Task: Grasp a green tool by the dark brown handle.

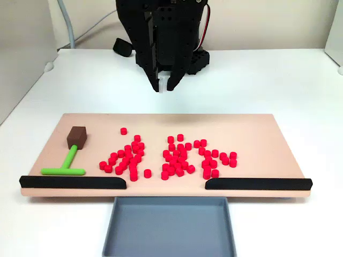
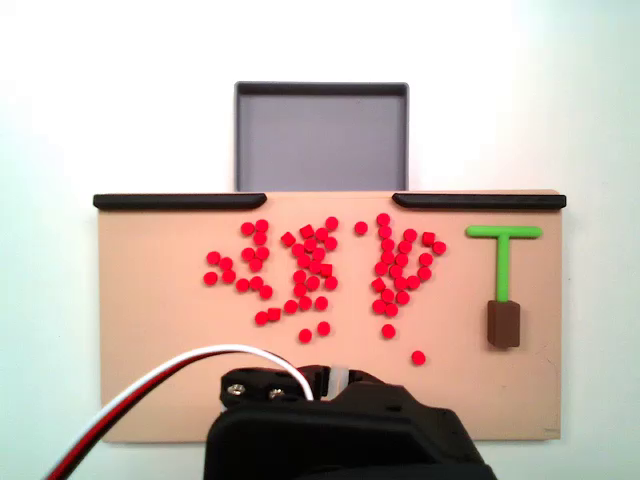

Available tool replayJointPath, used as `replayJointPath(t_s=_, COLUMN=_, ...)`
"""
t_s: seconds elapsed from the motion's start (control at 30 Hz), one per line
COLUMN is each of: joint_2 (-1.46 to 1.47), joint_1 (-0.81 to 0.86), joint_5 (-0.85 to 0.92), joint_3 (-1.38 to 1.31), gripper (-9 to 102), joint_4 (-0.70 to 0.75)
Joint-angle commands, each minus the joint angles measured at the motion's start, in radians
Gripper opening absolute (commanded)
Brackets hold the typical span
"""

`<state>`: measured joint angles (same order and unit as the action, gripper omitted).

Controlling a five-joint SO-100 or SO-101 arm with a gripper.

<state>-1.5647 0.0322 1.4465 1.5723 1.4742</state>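
Hanging above the far edge of the beige board (image 1: 257,124), my gripper (image 1: 165,84) has its two fingertips together, with nothing between them; my arm's top is cut off. On the board, the green tool (image 1: 68,160) lies flat at its left end in this fixed view, brown handle (image 1: 77,136) pointing toward me. Red cylinders (image 1: 171,155) cover the board's middle. Two black bars (image 1: 72,182) line its front edge, and a grey tray (image 1: 169,227), partly cut off, sits just beyond that edge.

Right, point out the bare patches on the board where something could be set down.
Bare: the board's strip left of the red cylinders in the fixed view from behind the arm, and the corner beyond the green tool. The grey tray is empty too. Crowded: the board's middle, between the black rails.
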Motion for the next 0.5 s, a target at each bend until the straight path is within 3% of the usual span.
replayJointPath(t_s=0.0, joint_2=-0.015, joint_1=-0.006, joint_5=0.006, joint_3=-0.028, gripper=4, joint_4=-0.006)
replayJointPath(t_s=0.47, joint_2=0.000, joint_1=-0.008, joint_5=0.006, joint_3=-0.029, gripper=4, joint_4=-0.008)
